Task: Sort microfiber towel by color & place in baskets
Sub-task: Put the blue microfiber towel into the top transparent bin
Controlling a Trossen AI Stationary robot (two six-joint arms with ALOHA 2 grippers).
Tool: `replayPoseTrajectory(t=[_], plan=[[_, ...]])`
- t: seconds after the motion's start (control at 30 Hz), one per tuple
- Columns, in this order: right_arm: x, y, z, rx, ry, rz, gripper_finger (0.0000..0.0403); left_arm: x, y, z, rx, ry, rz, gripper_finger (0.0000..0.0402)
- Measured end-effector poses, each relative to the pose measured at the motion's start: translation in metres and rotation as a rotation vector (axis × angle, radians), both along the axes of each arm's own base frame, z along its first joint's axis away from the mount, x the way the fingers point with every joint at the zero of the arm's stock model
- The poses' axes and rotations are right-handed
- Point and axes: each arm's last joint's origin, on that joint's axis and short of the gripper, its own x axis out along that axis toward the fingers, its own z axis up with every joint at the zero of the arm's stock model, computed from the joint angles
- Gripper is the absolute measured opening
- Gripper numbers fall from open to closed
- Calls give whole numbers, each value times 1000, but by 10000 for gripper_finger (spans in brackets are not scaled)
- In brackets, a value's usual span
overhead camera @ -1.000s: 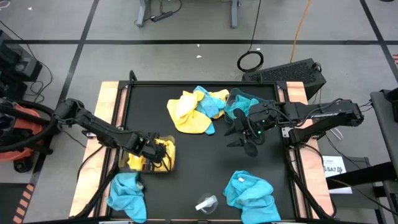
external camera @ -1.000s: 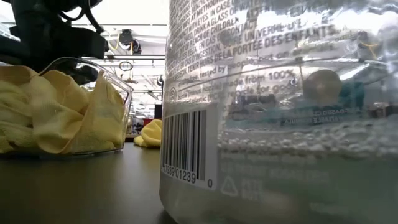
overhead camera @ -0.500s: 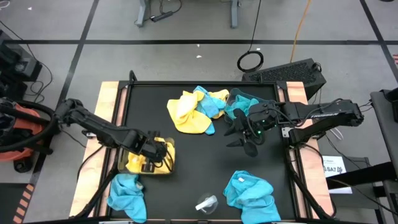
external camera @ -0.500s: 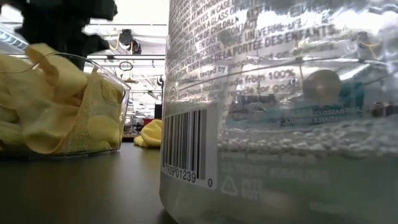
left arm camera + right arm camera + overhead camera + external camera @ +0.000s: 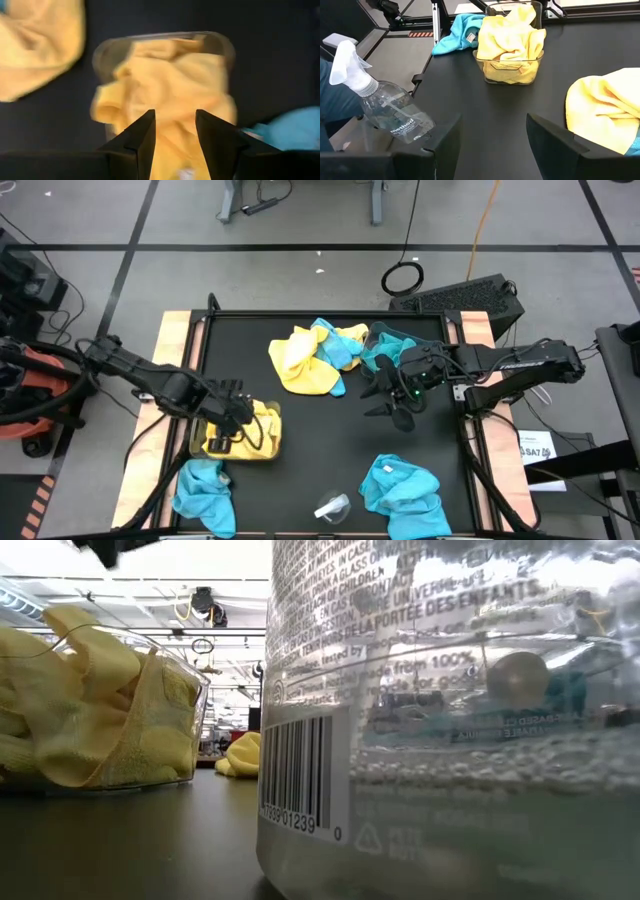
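A clear basket (image 5: 197,448) at the table's left holds bright yellow microfiber towels (image 5: 170,80), heaped above its rim (image 5: 512,75). My left gripper (image 5: 175,140) hangs open straight above it, pointing steeply down, with nothing between its fingers. A mixed pile of yellow and teal towels (image 5: 315,358) lies at the far middle. My right gripper (image 5: 378,398) stands open above the table, right of centre, beside that pile, and holds nothing. Teal towels lie heaped at the near left (image 5: 205,485) and near right (image 5: 402,485).
A clear spray bottle (image 5: 332,505) lies near the front edge and fills most of the low view (image 5: 450,720). Bare black table top stretches between the basket and my right gripper. Wooden strips (image 5: 175,350) border the table's left and right edges.
My left gripper has risen straight up out of the basket and come clear of the yellow towels; in the low view it has gone out of the picture at the top. The yellow towels stay in the basket and stand a little higher than before.
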Motion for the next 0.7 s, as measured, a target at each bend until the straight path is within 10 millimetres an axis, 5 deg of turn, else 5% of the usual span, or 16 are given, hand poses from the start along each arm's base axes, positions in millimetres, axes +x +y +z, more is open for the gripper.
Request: replayPoseTrajectory(t=[0.3, 0.7], plan=[[0, 0, 0, -46, -13, 30, 212, -29, -38, 4, -104, 47, -161, 147], [0, -1, 0, -102, -28, 64, 212, -56, -100, -16, -65, 137, -358, 147]])
